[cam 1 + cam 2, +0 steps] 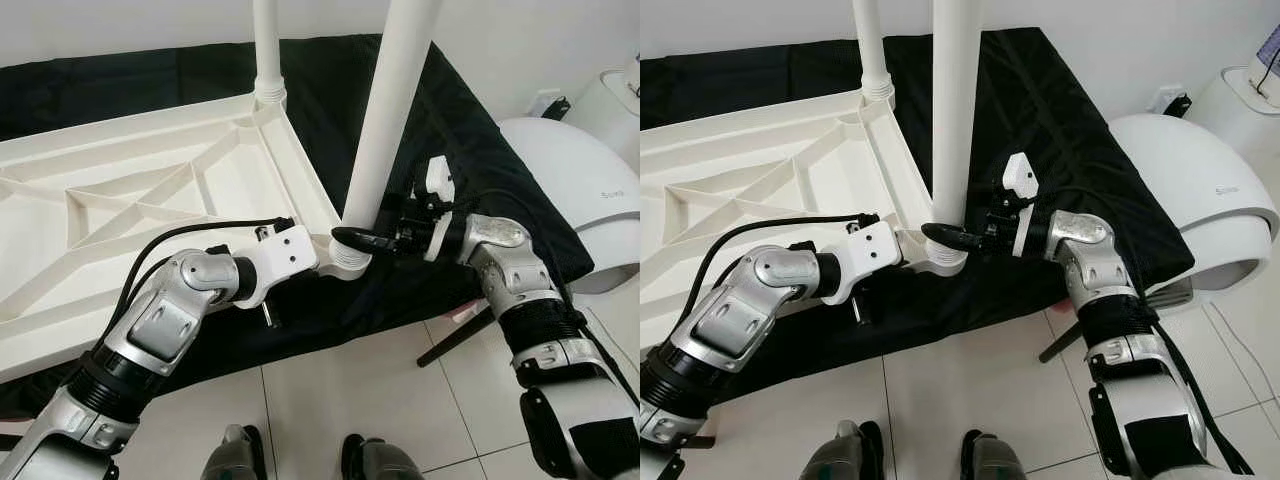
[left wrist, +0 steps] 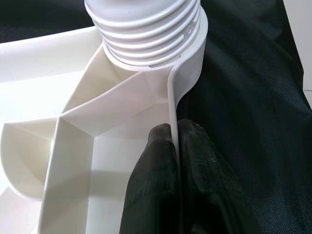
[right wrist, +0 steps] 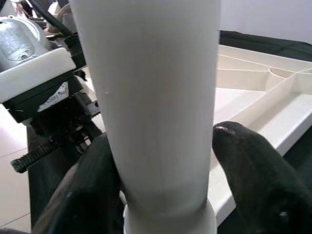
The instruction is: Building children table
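Tabletop: a white ribbed plastic tabletop [image 1: 120,200] lay upside down on a black cloth [image 1: 460,170], underside ribs facing up, its near corner sitting around the middle of the head view.

Near leg: a white round plastic table leg [image 1: 385,130] stood upright in the threaded socket [image 2: 146,34] at that near corner, leaning a touch toward 1 o'clock in the left eye view.

Far leg: a second white plastic leg [image 1: 266,50] was already standing in the far corner socket, up around 12 o'clock from the near one.

Right gripper: the right gripper [image 3: 165,165] had its two black fingers [image 3: 258,170] wrapped on either side of the near leg's lower end, just above the socket collar, pretty clearly clamped on it. It came in from about 3 o'clock of the leg.

Left gripper: the left gripper [image 2: 174,146] was pinching the thin white rim of the tabletop right next to the socket, one finger inside the rim and one outside against the cloth. The silver left arm reached in from roughly 8 o'clock.

Cloth: it draped over whatever was under the tabletop and hung down short of the pale tiled floor [image 1: 330,400].

Side stuff: a white rounded plastic appliance [image 1: 580,190] sat at about 3 o'clock, past the cloth's edge, well apart from the tabletop.

Robot's feet: visible at 6 o'clock on the tiles.
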You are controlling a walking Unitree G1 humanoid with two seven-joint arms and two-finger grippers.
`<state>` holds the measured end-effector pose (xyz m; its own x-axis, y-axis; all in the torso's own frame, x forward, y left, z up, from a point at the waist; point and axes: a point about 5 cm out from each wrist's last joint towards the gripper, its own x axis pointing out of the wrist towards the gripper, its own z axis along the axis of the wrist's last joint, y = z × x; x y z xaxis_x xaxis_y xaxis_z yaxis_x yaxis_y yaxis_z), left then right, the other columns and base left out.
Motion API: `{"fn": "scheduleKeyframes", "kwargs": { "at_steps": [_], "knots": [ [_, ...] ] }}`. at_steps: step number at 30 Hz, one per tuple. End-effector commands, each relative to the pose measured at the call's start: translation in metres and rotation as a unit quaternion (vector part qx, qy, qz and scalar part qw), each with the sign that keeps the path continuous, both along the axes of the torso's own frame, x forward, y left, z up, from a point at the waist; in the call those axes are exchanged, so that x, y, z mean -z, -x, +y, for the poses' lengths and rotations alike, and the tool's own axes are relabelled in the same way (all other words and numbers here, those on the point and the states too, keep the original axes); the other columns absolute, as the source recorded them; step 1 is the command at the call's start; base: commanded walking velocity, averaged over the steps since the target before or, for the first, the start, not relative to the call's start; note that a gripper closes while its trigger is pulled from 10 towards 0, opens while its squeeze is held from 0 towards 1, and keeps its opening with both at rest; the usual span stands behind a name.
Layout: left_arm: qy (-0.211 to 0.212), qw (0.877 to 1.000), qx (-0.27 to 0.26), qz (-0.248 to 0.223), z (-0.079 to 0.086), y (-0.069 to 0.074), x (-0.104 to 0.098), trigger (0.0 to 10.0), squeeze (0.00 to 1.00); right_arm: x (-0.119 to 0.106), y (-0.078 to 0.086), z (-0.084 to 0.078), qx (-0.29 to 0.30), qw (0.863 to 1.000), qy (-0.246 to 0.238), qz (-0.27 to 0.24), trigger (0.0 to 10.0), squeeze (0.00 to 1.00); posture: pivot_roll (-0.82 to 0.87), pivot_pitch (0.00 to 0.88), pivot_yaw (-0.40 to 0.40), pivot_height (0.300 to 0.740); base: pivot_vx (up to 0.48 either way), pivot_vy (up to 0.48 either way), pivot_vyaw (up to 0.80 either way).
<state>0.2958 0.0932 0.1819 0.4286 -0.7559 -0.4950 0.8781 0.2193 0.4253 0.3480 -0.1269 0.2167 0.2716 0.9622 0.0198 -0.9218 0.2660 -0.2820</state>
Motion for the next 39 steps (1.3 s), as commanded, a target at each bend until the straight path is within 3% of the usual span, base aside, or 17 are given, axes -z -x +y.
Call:
{"fn": "scheduleKeyframes", "kwargs": {
  "at_steps": [1, 16, 22, 31, 34, 39],
  "knots": [
    [-0.028, 0.999, 0.012, 0.043, 0.000, 0.009, 0.022, 10.0, 0.00, 0.000, -0.001, 0.000, -0.006, 1.000, 0.001, 0.007, 0.0, 0.00, 0.00, 0.191, -0.009, 0.740, 0.000, 0.000, 0.00],
    [-0.025, 0.999, 0.003, 0.043, 0.001, 0.009, 0.022, 10.0, 0.00, -0.001, 0.010, -0.006, 0.001, 1.000, -0.029, 0.012, 0.0, 0.00, -0.01, 0.208, -0.021, 0.740, 0.000, 0.000, 0.00],
    [-0.021, 0.999, -0.005, 0.043, 0.003, 0.008, 0.022, 10.0, 0.00, 0.009, 0.022, -0.002, 0.049, 0.997, -0.065, 0.018, 0.0, 0.00, 0.00, 0.210, -0.025, 0.740, 0.000, 0.000, 0.00],
    [-0.020, 0.999, -0.010, 0.041, 0.004, 0.007, 0.021, 10.0, 0.00, 0.018, 0.029, 0.001, 0.113, 0.990, -0.083, 0.019, 0.0, 0.00, -0.01, 0.209, -0.026, 0.740, 0.000, 0.000, 0.00],
    [-0.019, 0.999, -0.011, 0.041, 0.004, 0.007, 0.021, 10.0, 0.00, 0.020, 0.035, 0.004, 0.136, 0.986, -0.095, 0.021, 0.0, 0.00, -0.01, 0.211, -0.028, 0.740, 0.000, 0.000, 0.00],
    [-0.018, 0.999, -0.014, 0.042, 0.004, 0.007, 0.021, 10.0, 0.00, 0.023, 0.052, 0.026, 0.190, 0.969, -0.151, 0.047, 0.0, 0.00, -0.01, 0.215, -0.030, 0.740, 0.000, 0.000, 0.00]
  ]
}}
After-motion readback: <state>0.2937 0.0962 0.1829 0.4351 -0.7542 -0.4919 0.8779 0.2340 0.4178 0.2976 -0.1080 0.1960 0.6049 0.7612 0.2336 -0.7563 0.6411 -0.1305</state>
